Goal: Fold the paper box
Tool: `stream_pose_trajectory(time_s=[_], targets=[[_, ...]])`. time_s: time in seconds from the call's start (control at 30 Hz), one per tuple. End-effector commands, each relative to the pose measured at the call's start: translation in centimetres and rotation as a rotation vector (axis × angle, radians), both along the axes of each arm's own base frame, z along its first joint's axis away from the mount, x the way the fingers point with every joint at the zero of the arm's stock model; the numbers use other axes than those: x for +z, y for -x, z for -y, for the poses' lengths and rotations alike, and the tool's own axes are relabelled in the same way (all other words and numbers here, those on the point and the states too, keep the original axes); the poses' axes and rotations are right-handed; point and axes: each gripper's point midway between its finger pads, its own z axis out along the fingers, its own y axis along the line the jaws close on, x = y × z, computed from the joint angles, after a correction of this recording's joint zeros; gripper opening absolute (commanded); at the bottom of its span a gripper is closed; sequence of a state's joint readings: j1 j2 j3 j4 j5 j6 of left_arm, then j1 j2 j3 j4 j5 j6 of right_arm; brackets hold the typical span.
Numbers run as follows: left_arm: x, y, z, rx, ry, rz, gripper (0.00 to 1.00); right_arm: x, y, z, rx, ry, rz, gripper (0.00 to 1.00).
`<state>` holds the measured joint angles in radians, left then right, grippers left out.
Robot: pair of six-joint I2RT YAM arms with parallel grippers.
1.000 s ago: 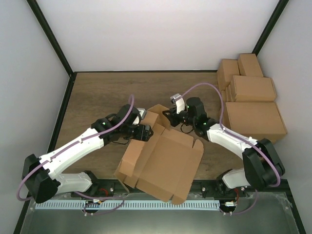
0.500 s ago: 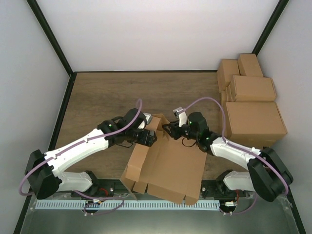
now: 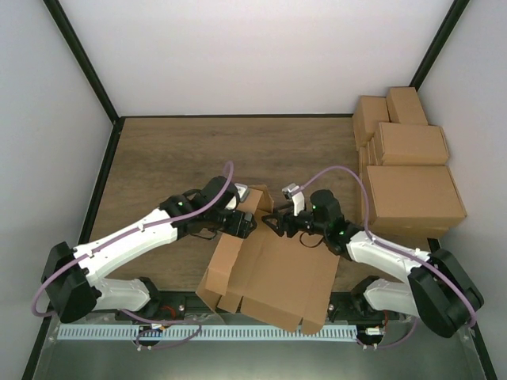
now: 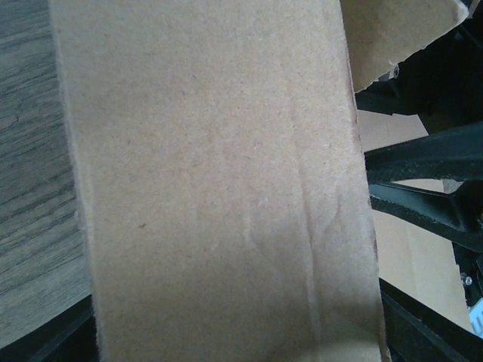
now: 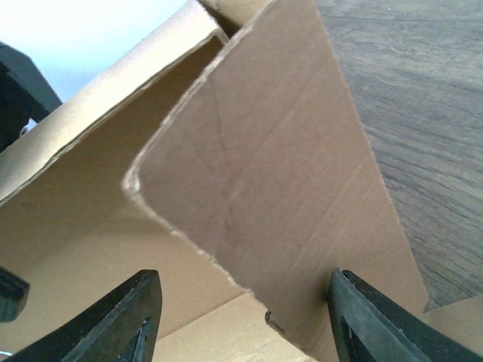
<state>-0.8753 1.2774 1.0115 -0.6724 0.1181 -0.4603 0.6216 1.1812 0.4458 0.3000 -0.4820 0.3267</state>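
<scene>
While paper box flap sits inside R gripper (jaws apart), L gripper is open.

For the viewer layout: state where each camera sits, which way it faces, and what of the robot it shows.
Top external: fixed above and behind the arms, looking down on the table, paper box and stacked cartons; both arms show whole.
Left wrist: behind the left gripper, facing a box panel; its fingers at the bottom corners.
Right wrist: behind the right gripper, facing a raised flap; its fingers flank it.
Shared: all see the paper box; both wrist views catch the table.
</scene>
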Motion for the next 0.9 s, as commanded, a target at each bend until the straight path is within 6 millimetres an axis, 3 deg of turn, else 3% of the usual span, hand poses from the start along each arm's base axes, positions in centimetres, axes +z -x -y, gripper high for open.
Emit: stream_pose_trajectory(time_s=[0.0,0.27,0.5,0.73,0.87], targets=[[0.0,0.0,0.5,-0.032,0.000,0.017,0.78,1.4,0.7,-0.2,0.045,-0.032,0.055,0.65],[0.0,0.3,0.5,-0.046,-0.035,0.027,0.78,2.8,0.8,1.7,0.076,-0.111,0.028,0.74],[-0.1,0.3,0.5,-0.043,-0.044,0.031,0.78,6.1,-0.1,3.9,0.036,-0.181,0.083,0.88],[0.0,0.3,0.4,-0.039,-0.045,0.035,0.77,9.3,-4.0,6.5,-0.095,-0.183,0.141,0.94],[0.0,0.5,0.4,-0.038,-0.047,0.031,0.77,8.8,-8.0,9.8,-0.280,-0.201,0.058,0.91]])
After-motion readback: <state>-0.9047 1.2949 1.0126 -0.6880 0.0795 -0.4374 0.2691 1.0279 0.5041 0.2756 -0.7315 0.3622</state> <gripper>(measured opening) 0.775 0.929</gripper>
